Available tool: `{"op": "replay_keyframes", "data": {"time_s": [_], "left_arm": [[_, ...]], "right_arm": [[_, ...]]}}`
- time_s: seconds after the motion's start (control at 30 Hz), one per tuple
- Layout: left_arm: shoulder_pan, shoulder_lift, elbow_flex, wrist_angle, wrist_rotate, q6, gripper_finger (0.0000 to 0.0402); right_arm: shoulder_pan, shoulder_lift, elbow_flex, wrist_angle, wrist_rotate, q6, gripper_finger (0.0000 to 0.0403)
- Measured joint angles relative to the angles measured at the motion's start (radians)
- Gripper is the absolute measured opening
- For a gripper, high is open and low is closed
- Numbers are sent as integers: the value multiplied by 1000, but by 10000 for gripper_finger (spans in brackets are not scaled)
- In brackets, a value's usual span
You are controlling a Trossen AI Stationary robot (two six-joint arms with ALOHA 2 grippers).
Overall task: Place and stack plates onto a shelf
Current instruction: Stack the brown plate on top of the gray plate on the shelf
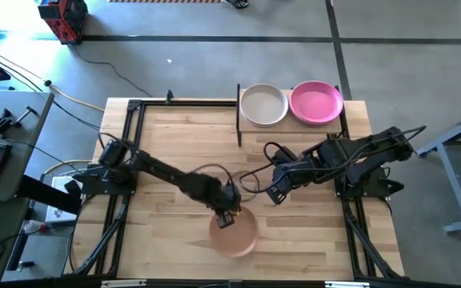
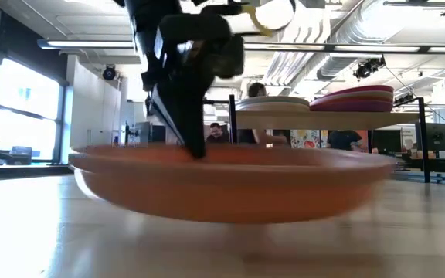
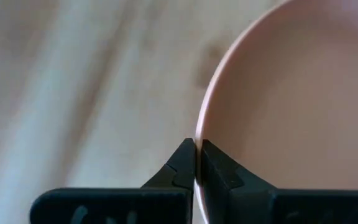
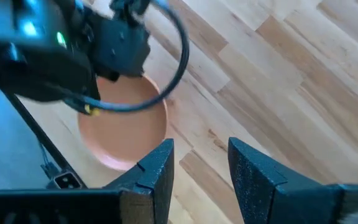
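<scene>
Left arm stretched toward table centre, left gripper (image 1: 226, 217) jaws pinched shut — right gripper (image 1: 276, 194) hovering, jaws apart

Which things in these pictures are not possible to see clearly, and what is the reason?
- Salmon plate, high view: its far rim is covered by the left pincer.
- Same plate, left wrist view: cut off by the picture edge.
- Shelf, low view: the near plate hides its lower posts.
- People behind the table, low view: too small.

1. We see two dark arms built of slim black segments with blocky joints.
2. The left gripper (image 3: 196, 163) has matte black wedge-shaped fingers (image 3: 178, 167) on a black crossbar.
3. The right gripper (image 4: 201, 171) has thicker black fingers with angled tips.
4. Black cables loop beside both wrists; one yellow tag shows.
</scene>
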Motion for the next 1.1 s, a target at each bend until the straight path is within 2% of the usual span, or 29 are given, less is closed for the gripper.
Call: {"op": "replay_keyframes", "data": {"time_s": [0.33, 0.63, 0.9, 1.1], "left_arm": [[163, -203, 0, -144, -130, 128, 1], [323, -376, 0, -152, -224, 242, 1], [420, -455, 1, -112, -306, 340, 1], [474, -461, 0, -68, -319, 362, 1]], "right_arm": [[-54, 0, 0, -12, 90, -58, 129], [-197, 0, 0, 10, 113, -182, 129], [-350, 0, 0, 102, 113, -299, 129], [-434, 0, 0, 213, 59, -409, 129]]}}
